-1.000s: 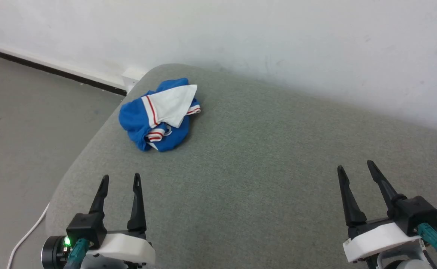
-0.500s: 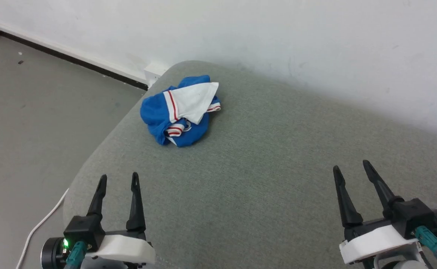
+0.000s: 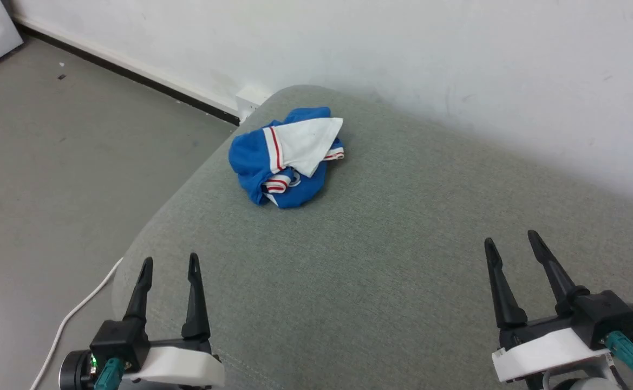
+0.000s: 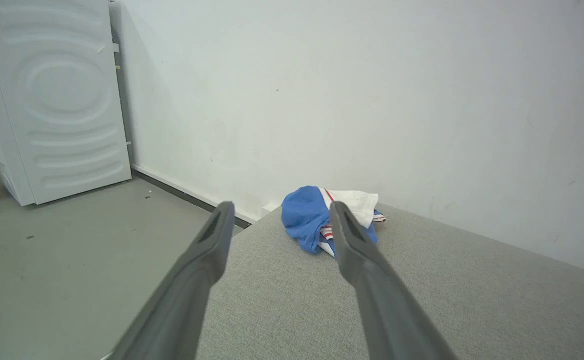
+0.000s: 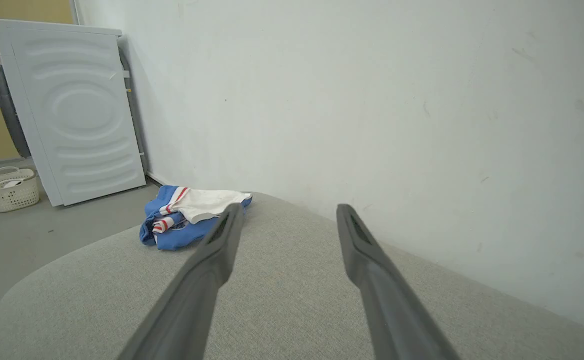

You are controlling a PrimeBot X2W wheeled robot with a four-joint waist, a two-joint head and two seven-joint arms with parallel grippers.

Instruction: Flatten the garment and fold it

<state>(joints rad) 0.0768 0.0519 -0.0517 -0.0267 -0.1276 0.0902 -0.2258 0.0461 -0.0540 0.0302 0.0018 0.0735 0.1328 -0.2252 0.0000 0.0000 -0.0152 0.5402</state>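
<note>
Garment [image 3: 286,157]: crumpled blue heap, red-striped white sleeve uppermost, near rounded far-left corner of grey woven cushion [image 3: 376,244]. Left gripper [image 3: 169,258], right gripper [image 3: 511,237]: tapered dark fingers spread, empty, well apart from heap.

Bright, soft, even light, no glare. A faint shadow smudges the wall [image 3: 381,103] along the far edge of the cushion [image 3: 376,271].

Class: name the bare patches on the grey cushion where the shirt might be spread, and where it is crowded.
Bare: the wide middle of the cushion, between the shirt, the left gripper and the right gripper; also the strip beside the wall, right of the shirt. Crowded: the far left corner, where the shirt lies bunched.
</note>
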